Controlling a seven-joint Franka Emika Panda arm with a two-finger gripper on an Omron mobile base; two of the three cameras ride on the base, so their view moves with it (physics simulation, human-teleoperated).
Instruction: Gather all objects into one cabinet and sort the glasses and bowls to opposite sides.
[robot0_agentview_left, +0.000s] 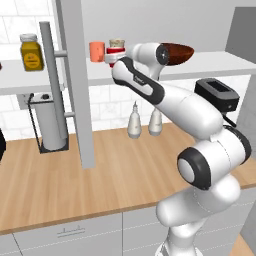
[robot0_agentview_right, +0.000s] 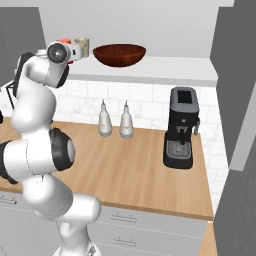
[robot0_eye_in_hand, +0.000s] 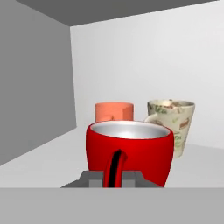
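My gripper (robot0_eye_in_hand: 111, 177) is shut on the handle of the red mug (robot0_eye_in_hand: 129, 151), holding it upright inside the cabinet (robot0_eye_in_hand: 35, 87) near its left wall. Just behind the mug stand the salmon-orange cup (robot0_eye_in_hand: 113, 112) and, to its right, the beige speckled cup (robot0_eye_in_hand: 173, 122). From the left base view the gripper (robot0_agentview_left: 112, 57) and red mug (robot0_agentview_left: 115, 51) sit beside the salmon cup (robot0_agentview_left: 96, 51) and beige cup (robot0_agentview_left: 117, 44). The brown bowl (robot0_agentview_right: 119, 54) rests further right on the white shelf (robot0_agentview_right: 175, 67), apart from the cups.
A yellow lidded jar (robot0_agentview_left: 31, 52) stands on the neighbouring shelf left of the tall grey panel (robot0_agentview_left: 75, 75). On the wooden counter (robot0_agentview_left: 65, 175) are a paper towel holder (robot0_agentview_left: 50, 122), two white bottles (robot0_agentview_right: 104, 120) and a black coffee machine (robot0_agentview_right: 181, 127).
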